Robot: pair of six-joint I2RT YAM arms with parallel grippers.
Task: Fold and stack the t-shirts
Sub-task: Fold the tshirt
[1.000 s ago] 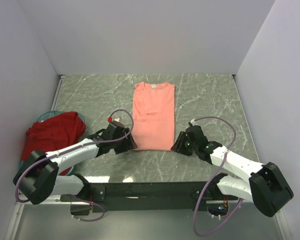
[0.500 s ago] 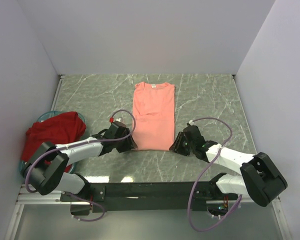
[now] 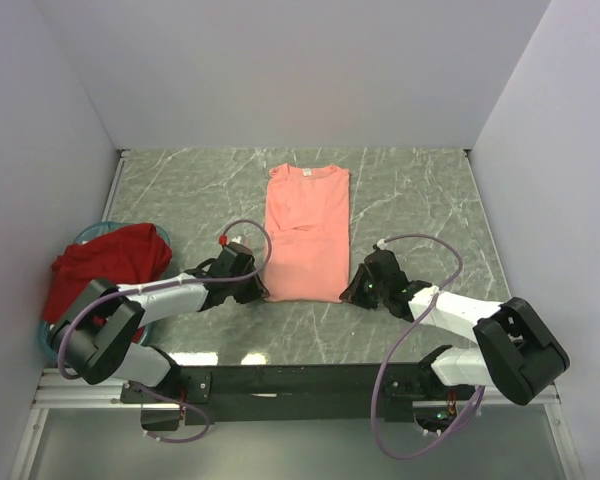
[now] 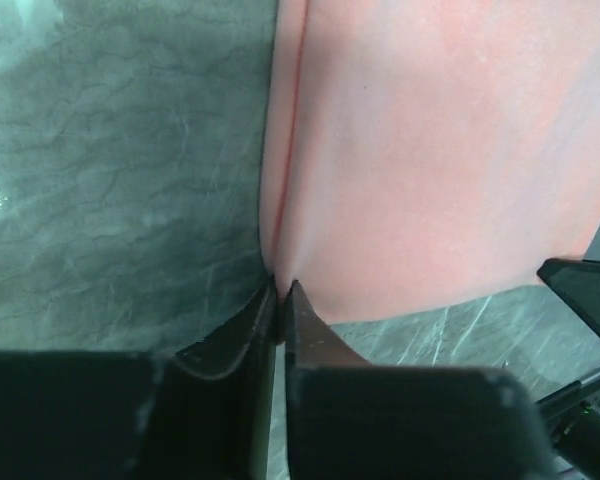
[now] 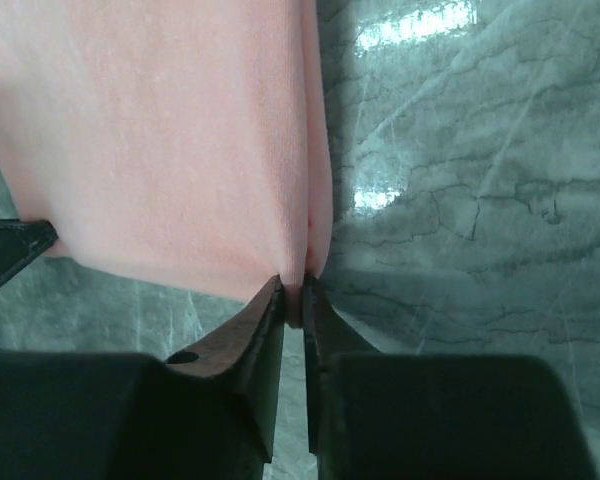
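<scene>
At table (image 3: 420, 200) centre, salmon-pink t-shirt (image 3: 307, 235) lay folded lengthwise; left gripper (image 4: 280, 288) and right gripper (image 5: 302, 290) each pinched one near hem corner. Dark red t-shirt (image 3: 105, 268) lay crumpled, not yet folded; stacking pending.

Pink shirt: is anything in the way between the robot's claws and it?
No, nothing visible. The left gripper and the right gripper are each shut on a near corner of the pink shirt, touching the cloth directly. The red shirt sits apart at the left, in the basket.
</scene>
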